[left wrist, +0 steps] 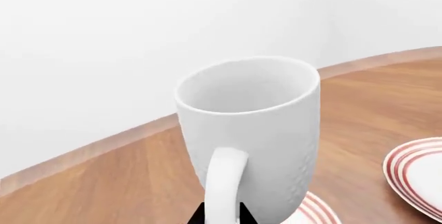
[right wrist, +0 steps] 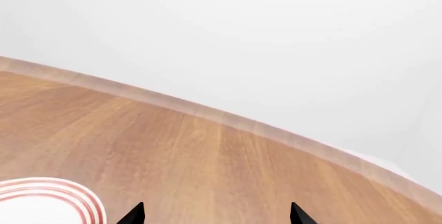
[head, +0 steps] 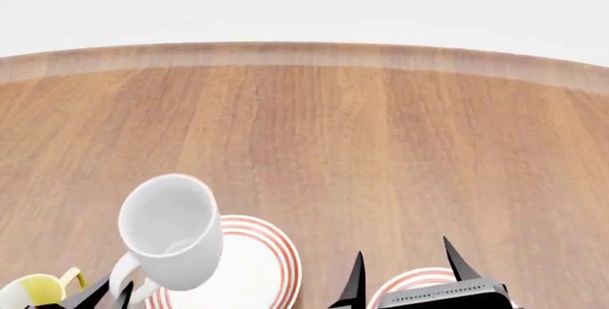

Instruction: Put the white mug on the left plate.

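Carrying stage: the white mug (head: 171, 234) was held by its handle in the left tool (left wrist: 221, 214), tilted, above the left side of the left plate (head: 262, 266).
Left tool: two dark tips sat either side of the loop handle, pinching it; only the tips showed.
Right tool (head: 404, 266): its two pointed fingers stood spread apart and held nothing, hovering over the second plate (head: 414, 280).
Mug position: from the head view it overlapped the plate's left rim; whether its base touched the plate could not be told.
Surface (head: 333, 130): a wooden top, with a yellow-handled mug (head: 38, 291) at its near left edge.
Next move, as a judgement: shift the mug toward the plate's centre, bring it upright, lower it and release the handle.
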{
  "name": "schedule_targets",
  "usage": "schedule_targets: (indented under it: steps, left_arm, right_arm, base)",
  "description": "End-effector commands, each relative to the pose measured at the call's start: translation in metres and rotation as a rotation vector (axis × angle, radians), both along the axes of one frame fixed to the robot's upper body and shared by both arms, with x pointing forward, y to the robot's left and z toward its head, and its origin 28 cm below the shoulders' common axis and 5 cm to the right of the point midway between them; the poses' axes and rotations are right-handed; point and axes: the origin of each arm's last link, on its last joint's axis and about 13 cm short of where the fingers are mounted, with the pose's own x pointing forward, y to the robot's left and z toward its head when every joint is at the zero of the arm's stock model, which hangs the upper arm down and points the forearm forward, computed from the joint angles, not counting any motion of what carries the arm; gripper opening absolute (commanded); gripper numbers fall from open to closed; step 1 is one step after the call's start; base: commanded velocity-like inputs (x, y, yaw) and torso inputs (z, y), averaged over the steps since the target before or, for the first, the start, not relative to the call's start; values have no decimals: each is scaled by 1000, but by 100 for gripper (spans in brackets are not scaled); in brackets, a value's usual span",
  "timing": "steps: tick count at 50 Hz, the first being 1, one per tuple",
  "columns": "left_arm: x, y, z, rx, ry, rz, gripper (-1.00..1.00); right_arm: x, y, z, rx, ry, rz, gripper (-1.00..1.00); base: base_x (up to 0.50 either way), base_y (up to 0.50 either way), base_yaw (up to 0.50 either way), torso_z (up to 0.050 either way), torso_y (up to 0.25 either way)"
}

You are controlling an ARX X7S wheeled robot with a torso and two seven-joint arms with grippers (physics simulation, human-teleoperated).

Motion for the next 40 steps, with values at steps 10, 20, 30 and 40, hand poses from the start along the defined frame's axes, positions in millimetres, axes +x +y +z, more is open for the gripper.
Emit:
schedule_targets:
  steps: [10, 20, 30, 40]
  left_arm:
    - [21, -14, -11, -88, 32, 82, -100]
    - [27, -18, -18, -81, 51, 106, -100]
    - [22, -26, -20, -93, 59, 70, -100]
    - [20, -32, -17, -116, 46, 59, -100]
  right_arm:
    - [-1, -1, -2, 7, 3, -2, 100]
    - [0, -2, -3, 6, 1, -3, 100]
    - [0, -2, -3, 8, 1, -5, 100]
    - [0, -2, -3, 11, 3, -6, 100]
  base:
    - [0, 0, 0, 0, 0]
    - [0, 0, 0, 0, 1]
    - [0, 0, 0, 0, 0]
    - [0, 0, 0, 0, 0]
